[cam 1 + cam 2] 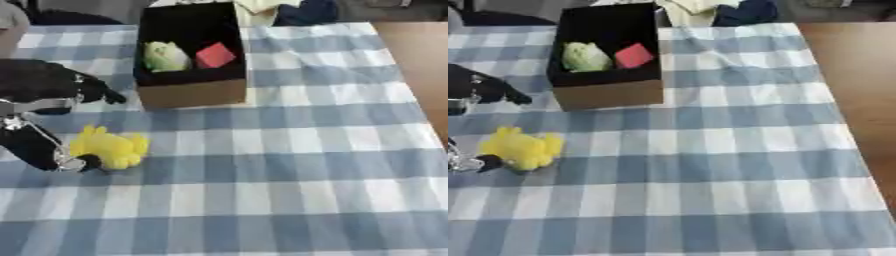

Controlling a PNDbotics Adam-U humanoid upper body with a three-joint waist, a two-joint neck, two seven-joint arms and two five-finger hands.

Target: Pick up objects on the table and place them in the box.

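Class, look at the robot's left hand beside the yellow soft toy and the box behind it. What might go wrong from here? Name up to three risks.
1. The left hand hovers near the left edge of the yellow toy, so a grasp may pinch just a corner and the toy could slip out.
2. The box already holds a green thing and a red block; the toy may land on them.
3. The checked cloth may bunch under the fingers.

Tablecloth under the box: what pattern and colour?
Blue-and-white check tablecloth, clearest in the left eye view, spread under the cardboard box.
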